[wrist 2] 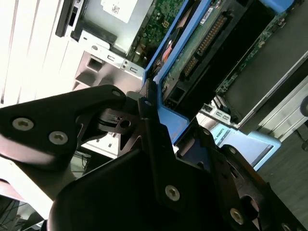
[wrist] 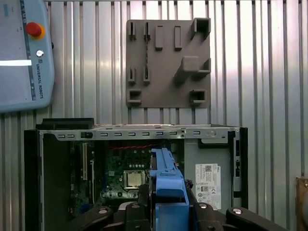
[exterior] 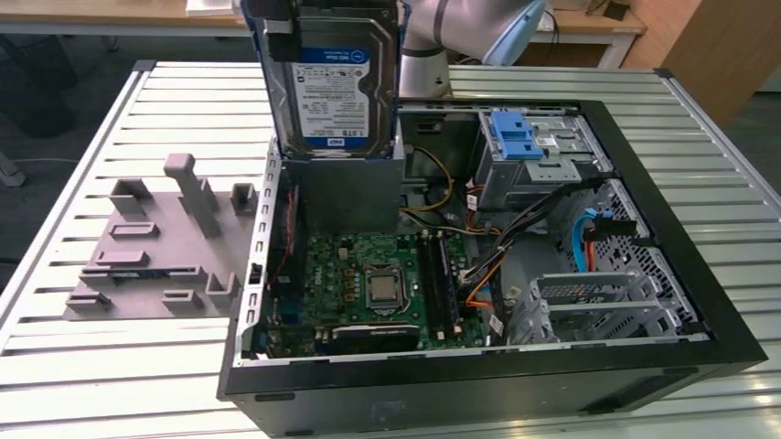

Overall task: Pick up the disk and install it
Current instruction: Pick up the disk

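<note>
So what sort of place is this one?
Probably a robotics lab or test cell: an open PC case lies on a slatted metal table, which also bears a grey fixture plate and a teach pendant. The gripper holds the disk above the case.

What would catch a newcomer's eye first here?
The hard disk drive in its blue carrier, held upright by the gripper above the open computer case, near the exterior view's top. Next, the grey fixture plate on the slatted table, at the exterior view's left.
</note>
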`<state>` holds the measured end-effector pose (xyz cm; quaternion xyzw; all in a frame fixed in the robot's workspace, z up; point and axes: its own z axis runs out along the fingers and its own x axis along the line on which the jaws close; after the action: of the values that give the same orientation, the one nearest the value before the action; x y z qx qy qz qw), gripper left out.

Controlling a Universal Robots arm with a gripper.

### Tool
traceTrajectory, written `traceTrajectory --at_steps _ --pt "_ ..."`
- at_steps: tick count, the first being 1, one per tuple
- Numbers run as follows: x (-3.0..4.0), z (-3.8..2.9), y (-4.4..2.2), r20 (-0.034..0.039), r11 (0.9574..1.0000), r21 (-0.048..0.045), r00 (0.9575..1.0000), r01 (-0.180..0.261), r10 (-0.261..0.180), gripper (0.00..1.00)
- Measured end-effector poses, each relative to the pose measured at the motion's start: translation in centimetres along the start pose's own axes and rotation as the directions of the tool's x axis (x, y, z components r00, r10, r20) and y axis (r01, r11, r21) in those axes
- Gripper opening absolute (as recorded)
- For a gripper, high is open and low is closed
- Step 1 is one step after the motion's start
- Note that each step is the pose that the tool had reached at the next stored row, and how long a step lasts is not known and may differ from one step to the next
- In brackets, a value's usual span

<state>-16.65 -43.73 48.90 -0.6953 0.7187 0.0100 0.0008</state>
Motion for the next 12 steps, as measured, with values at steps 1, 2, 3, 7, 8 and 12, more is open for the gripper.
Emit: traceTrajectory --at_steps 1,2,3,7,8,12 --pt "0.00 0.04 -0.38 0.0002 1.0000 0.0002 1.0000 0.000 0.000 0.36" --pt "-0.01 0.06 -0.77 0.0001 1.0000 0.0001 1.0000 0.000 0.000 0.36" --pt "-0.03 0.07 -1.20 0.0000 1.0000 0.0000 1.0000 0.000 0.000 0.36" --pt "-0.08 0.12 -2.90 0.0000 1.0000 0.0001 1.0000 0.000 0.000 0.36" --pt "-0.10 0.14 -3.30 0.0001 1.0000 0.0001 1.0000 0.000 0.000 0.36" --pt "-0.14 0.18 -4.78 0.0000 1.0000 0.0002 1.0000 0.000 0.000 0.36"
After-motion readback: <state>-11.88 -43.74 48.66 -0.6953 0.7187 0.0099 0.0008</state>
